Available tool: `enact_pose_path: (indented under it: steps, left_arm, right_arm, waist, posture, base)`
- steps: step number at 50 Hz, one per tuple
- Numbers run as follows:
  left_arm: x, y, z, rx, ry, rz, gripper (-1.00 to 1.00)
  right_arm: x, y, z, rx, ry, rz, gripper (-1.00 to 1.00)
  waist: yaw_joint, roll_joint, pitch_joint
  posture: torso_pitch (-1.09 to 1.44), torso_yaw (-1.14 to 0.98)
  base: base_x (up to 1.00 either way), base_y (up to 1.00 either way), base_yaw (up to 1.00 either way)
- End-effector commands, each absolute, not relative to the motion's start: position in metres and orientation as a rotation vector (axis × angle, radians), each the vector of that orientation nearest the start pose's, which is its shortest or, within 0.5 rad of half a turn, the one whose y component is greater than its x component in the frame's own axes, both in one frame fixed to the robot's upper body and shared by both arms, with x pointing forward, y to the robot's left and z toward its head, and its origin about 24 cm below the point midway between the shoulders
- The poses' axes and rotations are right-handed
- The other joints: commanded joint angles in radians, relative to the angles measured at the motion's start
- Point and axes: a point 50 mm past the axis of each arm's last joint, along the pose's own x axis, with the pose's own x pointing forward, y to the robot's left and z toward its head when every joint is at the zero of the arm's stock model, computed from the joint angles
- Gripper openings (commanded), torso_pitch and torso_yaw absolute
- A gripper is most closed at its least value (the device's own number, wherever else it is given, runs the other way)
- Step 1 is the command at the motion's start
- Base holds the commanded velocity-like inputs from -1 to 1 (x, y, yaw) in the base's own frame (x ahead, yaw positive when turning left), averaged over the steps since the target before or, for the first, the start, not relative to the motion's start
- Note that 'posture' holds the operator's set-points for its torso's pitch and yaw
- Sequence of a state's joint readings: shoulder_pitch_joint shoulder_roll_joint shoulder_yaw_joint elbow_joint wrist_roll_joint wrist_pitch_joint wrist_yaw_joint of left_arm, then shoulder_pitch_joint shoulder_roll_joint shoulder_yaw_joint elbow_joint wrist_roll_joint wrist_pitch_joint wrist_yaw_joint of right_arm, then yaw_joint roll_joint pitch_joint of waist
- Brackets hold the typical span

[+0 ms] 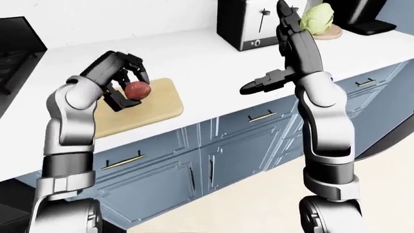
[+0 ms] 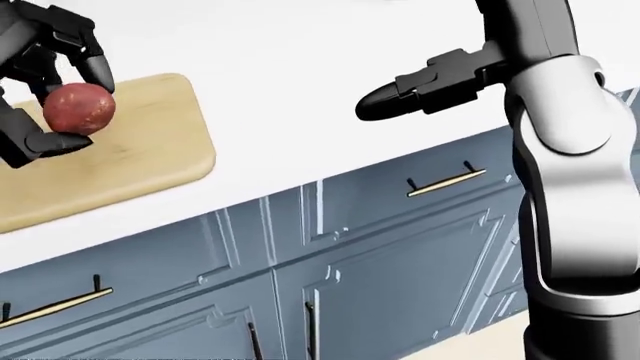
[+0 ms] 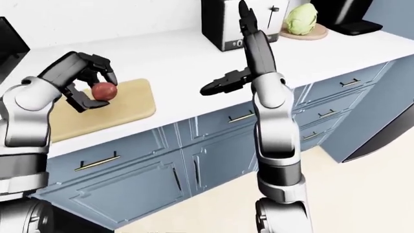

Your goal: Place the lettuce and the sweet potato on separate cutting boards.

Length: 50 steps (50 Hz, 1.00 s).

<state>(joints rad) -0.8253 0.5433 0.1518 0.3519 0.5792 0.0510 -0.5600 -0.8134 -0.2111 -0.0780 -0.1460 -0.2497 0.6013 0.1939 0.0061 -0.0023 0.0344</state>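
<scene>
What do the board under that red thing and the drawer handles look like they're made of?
The cutting board looks like pale, matt wood: tan with faint grain lines, though it is only a render. The drawer handles look like brushed brass on dark posts, gold and slightly shiny.

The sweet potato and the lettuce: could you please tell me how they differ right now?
The sweet potato is reddish and gripped by the left robot hand above the near cutting board; the lettuce is pale green, larger, and rests untouched on a far board. Both are rounded.
</scene>
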Motion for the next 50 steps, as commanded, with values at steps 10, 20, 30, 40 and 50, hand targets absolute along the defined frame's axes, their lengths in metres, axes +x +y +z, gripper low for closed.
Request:
enact_pose_path:
  steps: [10,20,30,40,50]
  left_arm:
    - [0.376,0.233,0.285,1.286,-0.214,-0.085,-1.0]
    - [0.377,0.229,0.284,1.383,-0.188,-0.12,-1.0]
    - [0.379,0.229,0.279,1.392,-0.17,-0.127,-1.0]
    - [0.379,0.228,0.27,1.395,-0.158,-0.141,-1.0]
    - [0.379,0.228,0.267,1.404,-0.154,-0.15,-0.76]
  right_arm:
    - [0.329,-0.149,0.281,-0.391,-0.422,0.024,1.0]
    - [0.329,-0.149,0.281,-0.391,-0.421,0.026,1.0]
    - [0.329,-0.148,0.283,-0.393,-0.422,0.027,1.0]
    - [0.329,-0.148,0.282,-0.392,-0.423,0.025,1.0]
    - [0.329,-0.149,0.281,-0.392,-0.423,0.023,1.0]
  waist:
    - [-0.002,0.003,-0.034]
    - [-0.005,0.007,-0.031]
    - [-0.008,0.008,-0.029]
    - [-0.008,0.009,-0.03]
    - [-0.007,0.008,-0.031]
  posture:
    - [0.0,0.0]
    - [0.0,0.0]
    - [0.0,0.0]
    - [0.0,0.0]
    - [0.0,0.0]
  base:
    - [0.0,0.0,0.0]
    - [0.0,0.0,0.0]
    - [0.0,0.0,0.0]
    - [0.0,0.0,0.0]
    - [0.0,0.0,0.0]
